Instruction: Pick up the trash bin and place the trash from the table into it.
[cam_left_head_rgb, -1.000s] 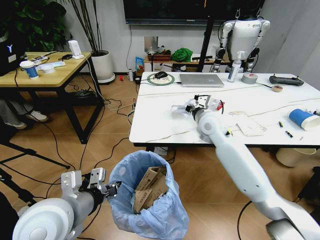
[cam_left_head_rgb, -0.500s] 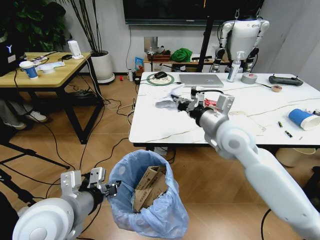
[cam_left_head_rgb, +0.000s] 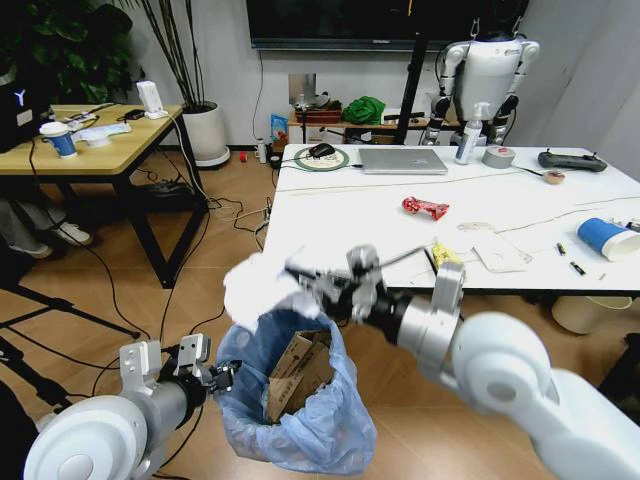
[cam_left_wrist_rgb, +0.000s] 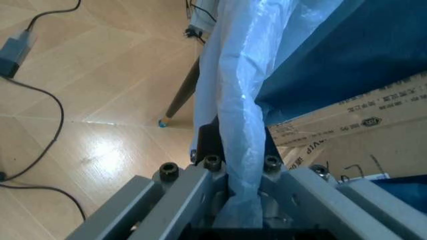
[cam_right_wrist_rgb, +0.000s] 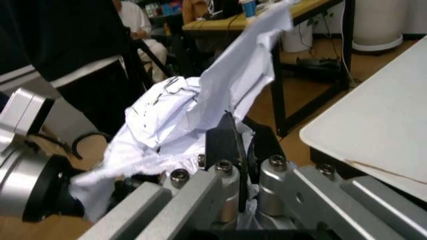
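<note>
The trash bin (cam_left_head_rgb: 300, 420), lined with a crinkled light-blue bag (cam_left_wrist_rgb: 243, 100), is held off the floor in front of the table (cam_left_head_rgb: 340, 235). My left gripper (cam_left_head_rgb: 215, 378) is shut on the bag's rim, and the left wrist view shows its fingers (cam_left_wrist_rgb: 200, 175) pinching the bunched plastic. A torn cardboard box (cam_left_head_rgb: 300, 372) lies inside. My right gripper (cam_left_head_rgb: 305, 285) is shut on crumpled white paper (cam_left_head_rgb: 262, 285) just above the bin's far rim, with the paper (cam_right_wrist_rgb: 193, 110) bulging past the fingers (cam_right_wrist_rgb: 223, 145). A red wrapper (cam_left_head_rgb: 425, 208), a yellow wrapper (cam_left_head_rgb: 445, 254), flat white paper (cam_left_head_rgb: 497, 252) and a blue cup (cam_left_head_rgb: 608, 238) lie on the table.
A silver laptop (cam_left_head_rgb: 403, 160), a grey tape roll (cam_left_head_rgb: 498, 156) and a black controller (cam_left_head_rgb: 572, 160) sit at the table's far side. A wooden desk (cam_left_head_rgb: 95, 150) stands to the left with cables on the floor. A cream bin (cam_left_head_rgb: 590, 312) stands under the table's right end.
My right arm has swung off the table and across toward the bin, carrying the white paper with it. The left gripper and the bin have stayed put.
</note>
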